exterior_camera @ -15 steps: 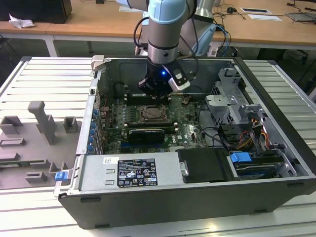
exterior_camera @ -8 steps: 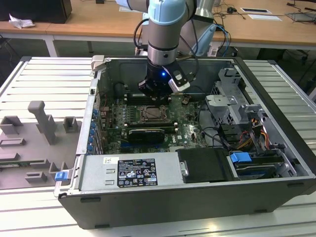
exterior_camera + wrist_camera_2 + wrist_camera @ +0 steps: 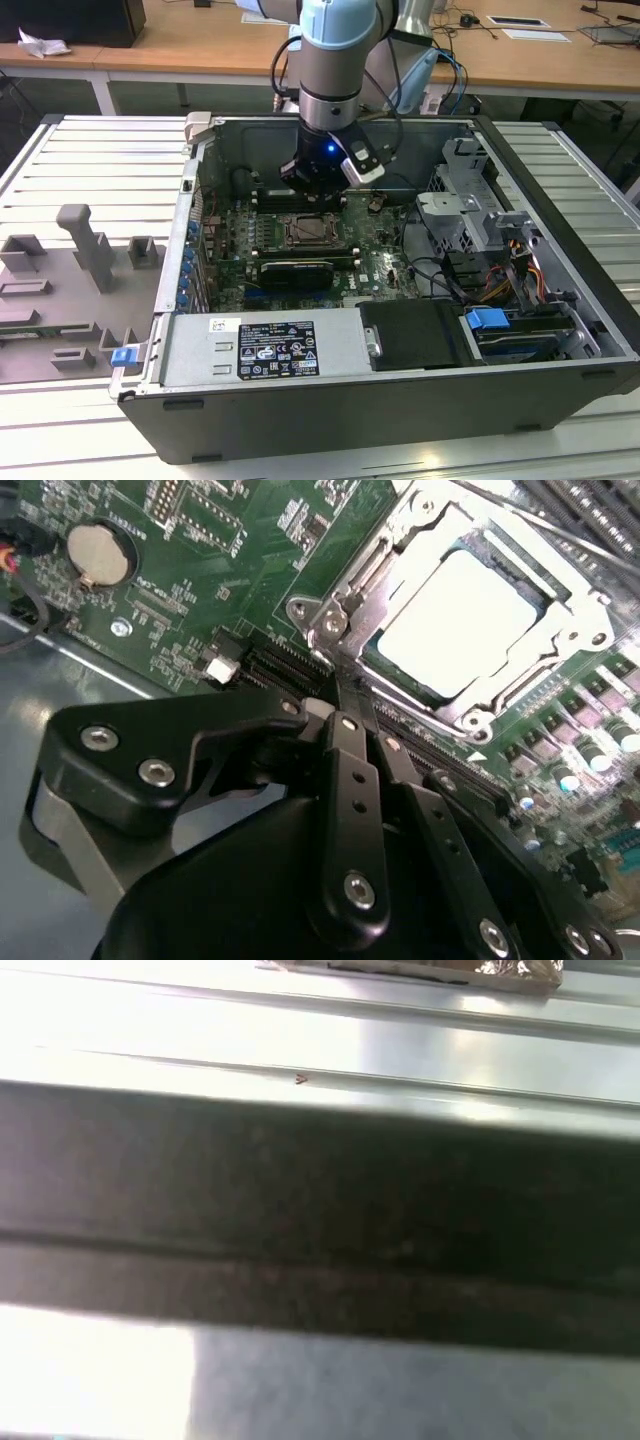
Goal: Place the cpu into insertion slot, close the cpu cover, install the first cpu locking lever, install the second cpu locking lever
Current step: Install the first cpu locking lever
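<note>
- In the exterior view the arm (image 3: 330, 60) reaches down from 12 o'clock into the open computer case (image 3: 400, 400), which lies on its side on a ribbed metal worktop (image 3: 90, 160).
- The gripper (image 3: 318, 192) hangs just above the green circuit board (image 3: 375, 262), at about 12 o'clock from the insertion slot (image 3: 309, 232) and close to it.
- In the second wrist view the gripper (image 3: 352, 712) is clenched: its two dark fingers (image 3: 350, 770) lie pressed side by side with nothing between them, and their tips end just beside the socket's near corner.
- The cpu (image 3: 462, 615) sits in the insertion slot (image 3: 345, 592), its pale face showing bright and flat.
- The cpu cover (image 3: 545, 675) lies down over the chip, its silvery frame ringing the pale face through the window.
- A round coin cell (image 3: 98, 552) sits on the board at about 9 o'clock from the socket in the second wrist view, well apart from it.
- In the exterior view a black expansion card (image 3: 296, 272) lies at 6 o'clock from the socket, and a labelled power supply (image 3: 265, 350) lies further along at 6 o'clock.
- Grey fixture blocks (image 3: 90, 245) stand on the worktop at 9 o'clock from the case.
- The first wrist view gives blurred bands of pale metal (image 3: 320, 1020) and a dark strip (image 3: 320, 1200); what they belong to I cannot tell.
</note>
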Tool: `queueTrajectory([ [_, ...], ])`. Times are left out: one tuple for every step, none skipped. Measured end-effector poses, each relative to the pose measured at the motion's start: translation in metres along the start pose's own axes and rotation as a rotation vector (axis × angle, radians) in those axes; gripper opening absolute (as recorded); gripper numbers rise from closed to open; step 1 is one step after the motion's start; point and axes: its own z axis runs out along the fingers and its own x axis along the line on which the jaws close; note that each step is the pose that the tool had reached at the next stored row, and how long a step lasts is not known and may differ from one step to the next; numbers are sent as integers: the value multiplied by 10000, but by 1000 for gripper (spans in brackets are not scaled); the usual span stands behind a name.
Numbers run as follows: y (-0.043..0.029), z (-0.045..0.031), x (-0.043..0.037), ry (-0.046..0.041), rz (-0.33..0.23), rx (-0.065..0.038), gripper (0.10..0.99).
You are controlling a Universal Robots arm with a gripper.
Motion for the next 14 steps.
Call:
queueTrajectory([
  [4, -37, -1, 1, 1, 1, 106],
  [6, -61, -1, 1, 0, 3, 106],
  [6, -67, -1, -1, 0, 0, 106],
  [3, -67, -1, -1, 0, 0, 106],
  [-7, -69, 0, 0, -1, 1, 106],
  [-12, -69, 0, 1, 0, 1, 106],
  [-19, -70, 1, 0, -1, 1, 106],
  [-23, -71, 1, 1, 0, 2, 106],
  [-26, -71, 2, -1, 1, 1, 106],
  [-29, -71, 2, 0, 1, 1, 106],
  [-32, -71, 2, 0, 0, 1, 106],
  [-33, -71, 2, -1, 0, 0, 106],
  [-37, -72, 3, 0, 0, 2, 106],
  [-40, -72, 3, 0, 0, 2, 106],
])
